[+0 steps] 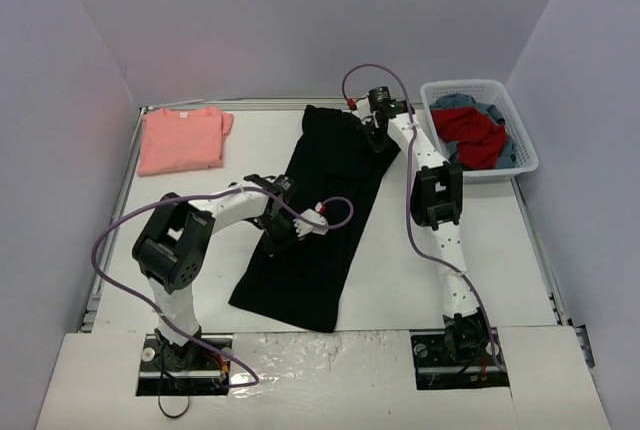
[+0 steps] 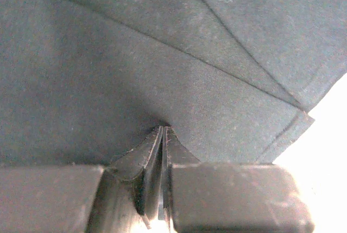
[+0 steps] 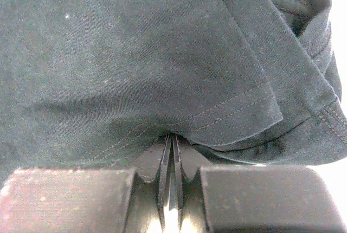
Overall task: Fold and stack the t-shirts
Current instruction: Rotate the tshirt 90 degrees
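The black t-shirt lies as a long strip down the middle of the table, folded lengthwise. My left gripper is shut on its left edge near the middle; in the left wrist view the jaws are pressed together with cloth at their tips. My right gripper is shut on the shirt's far right corner; in the right wrist view the jaws pinch a stitched hem. The salmon-pink t-shirt lies folded at the far left. The blue print is hidden.
A white basket holding red and blue clothes stands at the far right, next to the right arm. Grey walls close in the table on three sides. A purple cable loops from the left arm over the shirt.
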Tool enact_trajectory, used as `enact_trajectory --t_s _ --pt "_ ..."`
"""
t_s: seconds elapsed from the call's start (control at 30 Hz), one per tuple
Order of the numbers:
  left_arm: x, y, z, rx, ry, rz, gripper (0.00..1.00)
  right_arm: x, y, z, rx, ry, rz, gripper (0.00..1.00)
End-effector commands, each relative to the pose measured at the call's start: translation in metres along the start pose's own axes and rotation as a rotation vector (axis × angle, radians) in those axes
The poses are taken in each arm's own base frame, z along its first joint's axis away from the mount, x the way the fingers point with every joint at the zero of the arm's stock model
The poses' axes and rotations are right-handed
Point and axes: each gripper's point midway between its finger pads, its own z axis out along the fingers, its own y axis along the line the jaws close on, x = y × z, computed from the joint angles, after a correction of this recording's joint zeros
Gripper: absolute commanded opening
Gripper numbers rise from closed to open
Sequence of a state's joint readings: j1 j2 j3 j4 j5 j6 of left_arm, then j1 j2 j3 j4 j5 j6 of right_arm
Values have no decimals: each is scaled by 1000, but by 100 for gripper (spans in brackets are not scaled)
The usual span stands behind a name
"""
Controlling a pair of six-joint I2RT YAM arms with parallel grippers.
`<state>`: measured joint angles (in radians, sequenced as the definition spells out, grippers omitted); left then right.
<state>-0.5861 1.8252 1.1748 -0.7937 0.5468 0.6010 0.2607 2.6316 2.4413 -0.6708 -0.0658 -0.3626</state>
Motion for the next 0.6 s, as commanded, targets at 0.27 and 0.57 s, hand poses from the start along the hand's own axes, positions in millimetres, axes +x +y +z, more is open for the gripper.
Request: enact_trajectory --t_s 0.27,0.57 --pt "-54 -18 37 171 -67 -53 2 -24 40 19 -52 -47 -109 0" --pt "-86 -19 47 190 -110 -56 2 -61 44 13 -29 -172 -146 0"
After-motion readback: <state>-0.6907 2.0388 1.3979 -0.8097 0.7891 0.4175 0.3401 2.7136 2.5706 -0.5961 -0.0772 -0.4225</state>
